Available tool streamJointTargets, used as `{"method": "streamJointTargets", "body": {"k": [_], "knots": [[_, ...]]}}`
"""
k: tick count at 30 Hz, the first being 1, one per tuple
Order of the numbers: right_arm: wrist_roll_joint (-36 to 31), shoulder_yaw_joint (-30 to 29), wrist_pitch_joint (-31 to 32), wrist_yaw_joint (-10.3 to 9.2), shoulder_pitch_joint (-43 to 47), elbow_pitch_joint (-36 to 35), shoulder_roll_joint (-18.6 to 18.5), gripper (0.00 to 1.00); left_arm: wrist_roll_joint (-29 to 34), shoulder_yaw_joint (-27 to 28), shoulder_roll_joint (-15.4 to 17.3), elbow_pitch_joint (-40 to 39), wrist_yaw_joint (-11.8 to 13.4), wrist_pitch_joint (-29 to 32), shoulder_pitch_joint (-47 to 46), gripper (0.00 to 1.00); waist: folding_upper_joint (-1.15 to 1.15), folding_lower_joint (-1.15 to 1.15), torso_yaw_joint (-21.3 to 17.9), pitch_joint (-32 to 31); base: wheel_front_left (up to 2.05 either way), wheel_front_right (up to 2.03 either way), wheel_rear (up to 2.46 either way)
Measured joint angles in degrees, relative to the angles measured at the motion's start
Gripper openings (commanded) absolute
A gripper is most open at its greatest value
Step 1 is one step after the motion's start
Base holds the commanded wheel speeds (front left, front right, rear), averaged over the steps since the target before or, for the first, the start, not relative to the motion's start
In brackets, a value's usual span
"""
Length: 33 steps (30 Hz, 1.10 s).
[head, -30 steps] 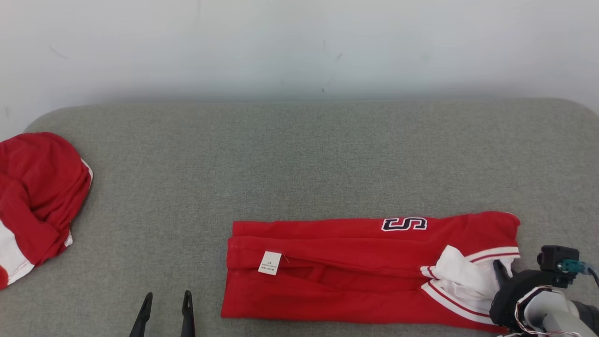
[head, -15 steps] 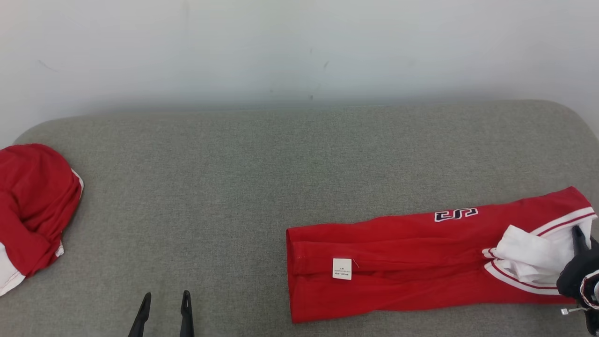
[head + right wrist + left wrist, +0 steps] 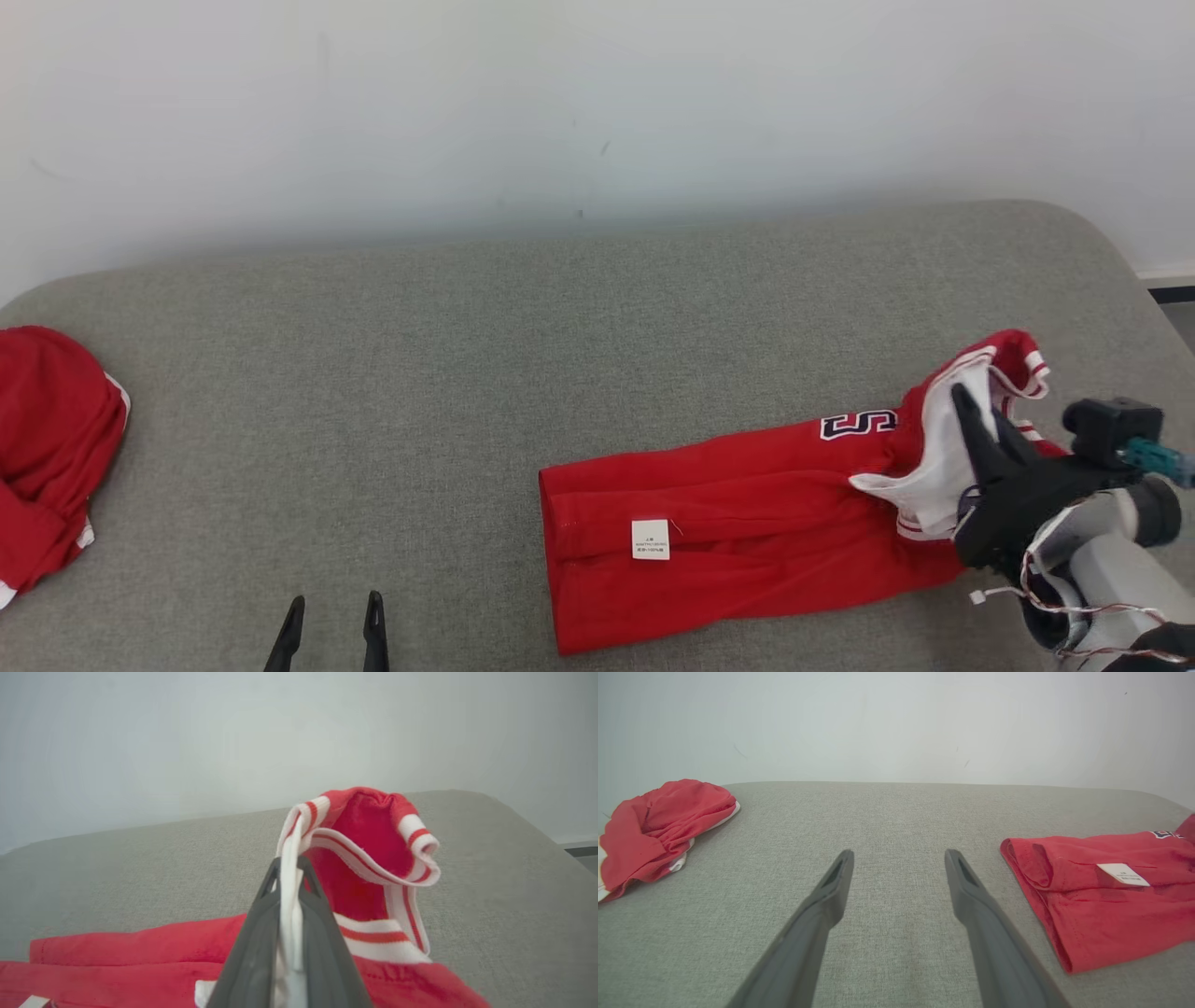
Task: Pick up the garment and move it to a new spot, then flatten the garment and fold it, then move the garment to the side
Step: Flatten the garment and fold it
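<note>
Grey fabric covers our desk (image 3: pixel 467 373); our right gripper (image 3: pixel 289 861) pinches the striped hem (image 3: pixel 362 858) of the folded red garment (image 3: pixel 766 504), raised at the desk's right; our left gripper (image 3: pixel 899 854) gapes empty, perhaps hovering.

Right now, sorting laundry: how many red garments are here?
2: folded red garment on the right, held by the right gripper; crumpled red garment at far left.

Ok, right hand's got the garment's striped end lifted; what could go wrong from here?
The right hand pinches only the white trim while the rest of the garment lies on the grey pad; pulling on could open the folds. The thin pinch may slip. The left hand is open, apart from the garment, so nothing steadies its far end.
</note>
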Motion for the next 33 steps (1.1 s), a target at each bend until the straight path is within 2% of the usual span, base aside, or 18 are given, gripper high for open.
{"method": "streamJointTargets", "body": {"k": [7, 9, 15, 22, 29, 30, 31, 32, 33], "knots": [[-1.85, 0.64, 6.01, 0.0, 5.39, -14.38, 3.46, 0.0, -1.08, -0.75, 0.0, 0.15, 0.04, 0.0, -0.1, 1.0, 0.0, 0.0, 0.91, -0.05, 0.0, 0.0, 0.0], [-2.38, 0.96, 7.0, 0.0, 5.97, -16.13, 4.13, 0.0, -1.09, -0.85, 0.01, 0.22, 0.05, 0.0, -0.14, 1.0, 0.0, 0.0, 1.16, -0.06, 0.0, 0.0, 0.0], [-4.66, 2.67, 12.03, 0.0, 8.77, -22.95, 9.49, 0.0, -1.79, -2.13, 0.0, 0.52, 0.43, 0.0, -0.61, 1.0, 0.0, 0.0, 3.17, -0.12, 0.0, 0.0, 0.0], [-7.1, 4.05, 14.34, 0.0, 9.46, -21.92, 14.93, 0.0, -2.52, -4.1, -0.01, 0.9, 0.45, 0.0, -2.21, 1.0, 0.0, 0.0, 6.35, 0.42, 0.0, 0.0, 0.0], [-9.39, 6.46, 14.11, 0.0, 8.08, -14.44, 18.81, 0.0, -3.03, -5.23, -0.01, 1.57, 0.49, 0.0, -3.6, 1.0, 0.0, 0.0, 9.39, 1.37, 0.0, 0.0, 0.0], [-9.44, 6.22, 13.66, 0.0, 7.89, -12.78, 19.14, 0.02, -3.04, -5.24, -0.01, 1.65, 0.51, 0.0, -3.63, 1.0, 0.0, 0.0, 9.73, 1.48, 0.0, 0.0, 0.0], [-9.55, 6.17, 13.15, 0.0, 7.74, -11.34, 19.42, 0.36, -3.07, -5.3, -0.01, 1.75, 0.56, 0.0, -3.63, 1.0, 0.0, 0.0, 10.02, 1.55, 0.0, 0.0, 0.0], [-9.81, 6.27, 12.61, 0.0, 7.59, -10.21, 19.61, 1.0, -3.08, -5.28, -0.01, 1.8, 0.56, 0.0, -3.64, 1.0, 0.0, 0.0, 10.27, 1.6, 0.0, 0.0, 0.0], [-9.72, 6.26, 12.14, -0.01, 7.32, -9.27, 19.85, 1.0, -3.08, -5.25, -0.01, 1.85, 0.58, 0.0, -3.64, 1.0, 0.0, 0.0, 10.46, 1.61, 0.0, 0.0, 0.0]]}}
